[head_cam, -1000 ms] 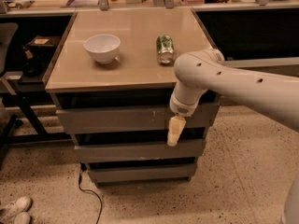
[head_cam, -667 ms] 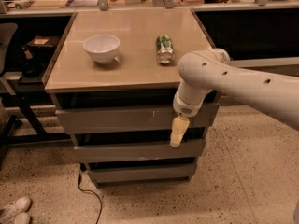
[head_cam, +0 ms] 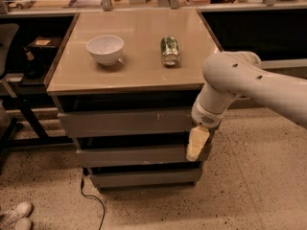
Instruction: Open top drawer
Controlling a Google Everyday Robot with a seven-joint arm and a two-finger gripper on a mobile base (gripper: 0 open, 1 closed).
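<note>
hanging below top drawer, end effector

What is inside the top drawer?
Its inside cannot be seen: only the grey front of the top drawer shows, covering everything in it. The gripper hangs just below its right end.

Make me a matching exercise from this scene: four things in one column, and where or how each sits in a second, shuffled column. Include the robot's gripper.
Column one:
1. white bowl
2. green can
3. top drawer
4. gripper

Column two:
A. lying on its side on the tabletop, right of centre
B. standing upright on the left part of the tabletop
C. grey front directly under the tabletop
D. hanging, pointing down, just below the top drawer's right end

Pairs: 1-B, 2-A, 3-C, 4-D
</note>
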